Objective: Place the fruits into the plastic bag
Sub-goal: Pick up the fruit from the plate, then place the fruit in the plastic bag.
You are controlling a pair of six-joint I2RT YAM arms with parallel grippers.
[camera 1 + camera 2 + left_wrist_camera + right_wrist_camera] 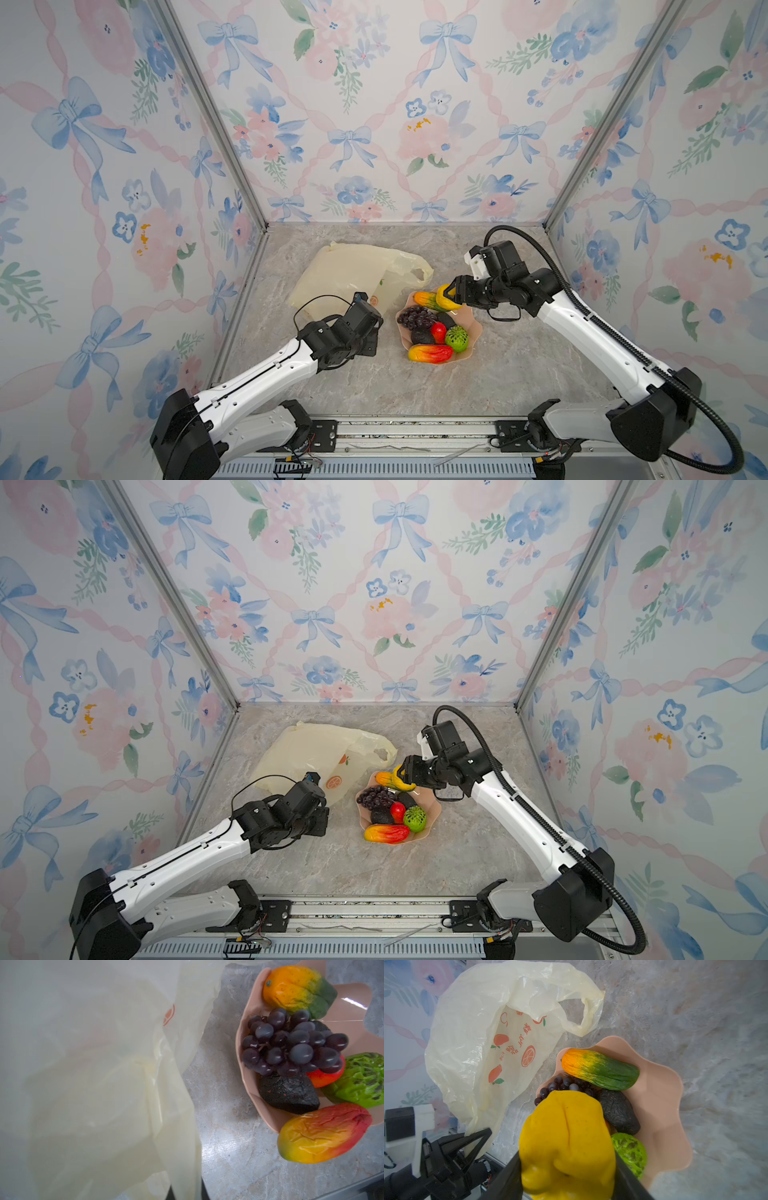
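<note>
Nearest you, metal base rail (415,430), grey marbled tabletop (519,365), bow-and-flower wallpaper walls (374,124), plastic bag (345,270) just left of pink dish (662,1093), printed with orange slices (528,1056) and orange characters (526,1029) not legible, your left gripper (481,1135) pinching its edge, your right gripper (449,296) clamping yellow fruit (566,1136) above fruits (430,353) in dish

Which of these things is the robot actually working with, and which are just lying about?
Job: plastic bag; yellow fruit in the right gripper; grape bunch; orange-green mango; red-yellow mango; avocados; bumpy green ball; small red fruit.
Just there: pink dish; flowered walls.
</note>
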